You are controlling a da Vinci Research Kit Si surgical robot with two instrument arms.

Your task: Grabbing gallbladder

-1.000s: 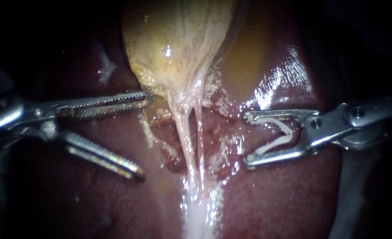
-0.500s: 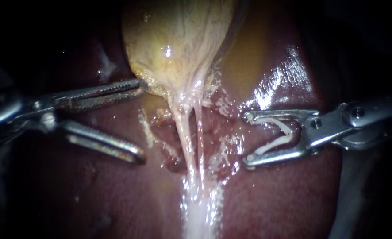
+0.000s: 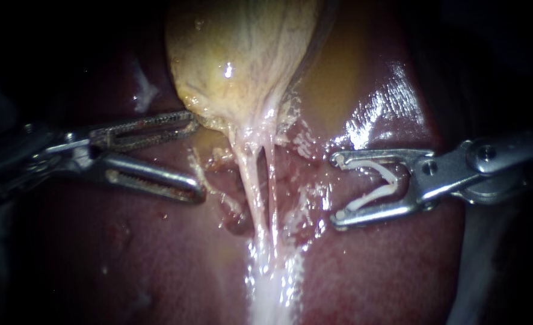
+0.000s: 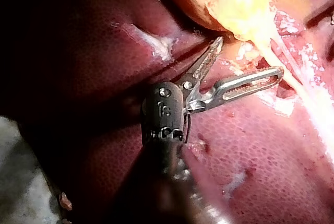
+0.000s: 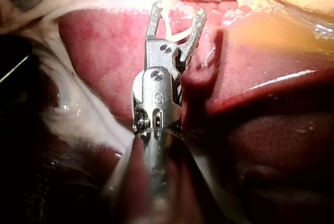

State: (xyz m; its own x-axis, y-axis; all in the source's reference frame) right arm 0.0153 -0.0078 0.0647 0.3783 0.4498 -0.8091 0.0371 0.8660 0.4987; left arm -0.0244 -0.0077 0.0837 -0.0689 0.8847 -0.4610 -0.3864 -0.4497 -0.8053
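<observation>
Liver (image 3: 387, 271) carries all items. Gallbladder (image 3: 236, 54) lies at its upper edge, centre. Left instrument (image 3: 197, 157): jaws apart, gripping nothing, upper jaw tip against the gallbladder's lower border. Right instrument (image 3: 337, 189): jaws spread, holding a white clip (image 3: 391, 182) between them, clear of the gallbladder.

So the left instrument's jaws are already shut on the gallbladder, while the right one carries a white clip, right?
No: the left instrument has its jaws open beside the gallbladder, gripping nothing, as the endoscope view shows. The right instrument does carry a white clip.
</observation>
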